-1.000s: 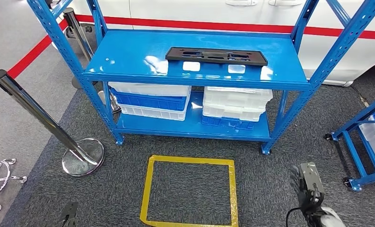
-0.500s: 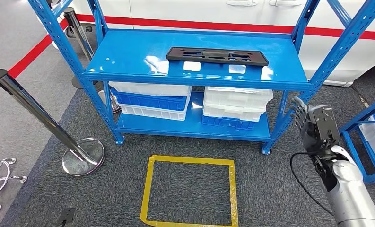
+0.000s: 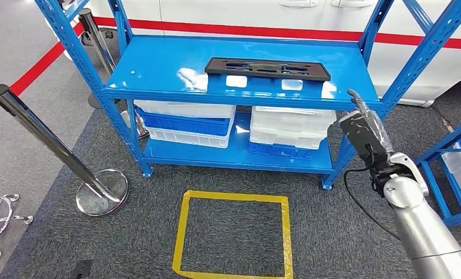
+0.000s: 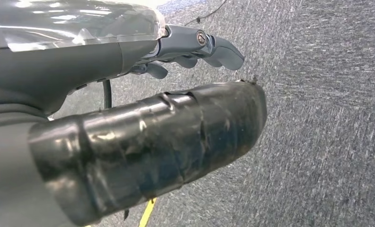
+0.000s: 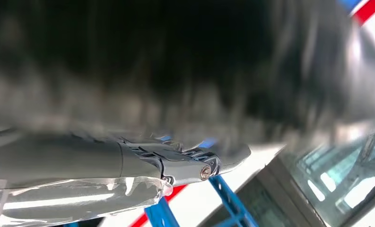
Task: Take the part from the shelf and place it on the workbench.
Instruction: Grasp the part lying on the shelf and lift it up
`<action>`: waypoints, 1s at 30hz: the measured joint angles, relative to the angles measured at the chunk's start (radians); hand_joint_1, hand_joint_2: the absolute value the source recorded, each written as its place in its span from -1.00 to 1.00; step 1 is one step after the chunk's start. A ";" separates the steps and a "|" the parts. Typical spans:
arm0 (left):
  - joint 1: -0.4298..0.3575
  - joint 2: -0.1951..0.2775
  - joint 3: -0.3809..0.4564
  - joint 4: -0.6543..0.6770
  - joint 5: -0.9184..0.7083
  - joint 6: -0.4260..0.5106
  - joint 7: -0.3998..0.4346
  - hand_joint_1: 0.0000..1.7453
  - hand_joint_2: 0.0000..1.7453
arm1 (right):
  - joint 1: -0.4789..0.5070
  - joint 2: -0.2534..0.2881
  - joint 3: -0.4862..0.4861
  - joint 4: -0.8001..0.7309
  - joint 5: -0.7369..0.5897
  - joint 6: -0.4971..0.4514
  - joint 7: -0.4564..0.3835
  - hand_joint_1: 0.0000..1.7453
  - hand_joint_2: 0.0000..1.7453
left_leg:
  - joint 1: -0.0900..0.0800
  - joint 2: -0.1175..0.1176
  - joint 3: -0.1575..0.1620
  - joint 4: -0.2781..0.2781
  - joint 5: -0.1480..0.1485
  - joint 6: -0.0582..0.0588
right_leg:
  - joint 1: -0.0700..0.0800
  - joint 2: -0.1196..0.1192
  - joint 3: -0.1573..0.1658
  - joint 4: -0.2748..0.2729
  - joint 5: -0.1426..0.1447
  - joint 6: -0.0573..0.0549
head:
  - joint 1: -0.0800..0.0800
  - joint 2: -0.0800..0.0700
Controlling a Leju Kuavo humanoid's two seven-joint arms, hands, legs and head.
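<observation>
Head view: we log the black part point(image 3: 267, 68) lying flat on the blue shelf's point(image 3: 158, 70) top deck, up and to the left of our raised right hand point(image 3: 364, 131), which holds nothing, fingers outstretched, apart from it.

Stacked white and blue bins point(image 3: 184, 122) beneath, a yellow tape square point(image 3: 233, 235) on grey carpet point(image 3: 332, 232), a chrome stanchion point(image 3: 53, 148) leftward, a white car point(image 3: 263, 17) behind
</observation>
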 joint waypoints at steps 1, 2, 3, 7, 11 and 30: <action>0.000 0.000 0.000 0.000 -0.003 -0.001 0.001 -1.00 -1.00 | 0.000 0.000 0.014 -0.001 0.030 -0.021 0.007 -1.00 -1.00 | 0.000 0.000 0.000 0.000 0.000 0.000 | 0.000 0.000 0.000 0.000 0.000 0.000 | 0.000 0.000; 0.000 -0.001 0.000 0.000 -0.006 -0.002 0.002 -1.00 -1.00 | 0.000 0.000 0.027 -0.001 0.058 -0.043 0.014 -1.00 -1.00 | 0.000 0.000 0.000 0.000 0.000 0.000 | 0.000 0.000 0.000 0.000 0.000 0.000 | 0.000 0.000; -0.001 -0.001 0.000 0.000 -0.009 -0.004 0.003 -1.00 -1.00 | 0.000 0.000 0.040 -0.001 0.088 -0.065 0.022 -1.00 -1.00 | 0.000 0.000 0.000 0.000 0.000 0.000 | 0.000 0.000 0.000 0.000 0.000 0.000 | 0.000 0.000; -0.002 -0.003 0.000 0.001 -0.023 -0.013 0.006 -1.00 -1.00 | 0.000 0.000 0.093 0.001 0.206 -0.155 0.052 -1.00 -1.00 | 0.000 0.000 0.000 0.000 0.000 0.000 | 0.000 0.000 0.000 0.000 0.000 0.000 | 0.000 0.000; -0.004 -0.003 0.000 0.001 -0.039 -0.020 0.013 -1.00 -1.00 | 0.000 0.001 0.135 0.002 0.322 -0.244 0.081 -1.00 -1.00 | 0.000 0.000 0.000 0.000 0.000 0.000 | 0.000 0.000 0.000 0.000 0.000 0.000 | 0.000 0.000; -0.012 -0.003 0.000 0.007 -0.108 -0.055 0.020 -1.00 -1.00 | 0.017 -0.002 0.262 0.007 0.698 -0.522 0.189 -1.00 -1.00 | 0.000 0.000 0.000 0.000 0.000 0.000 | 0.000 0.000 -0.001 0.000 0.000 0.000 | 0.000 0.000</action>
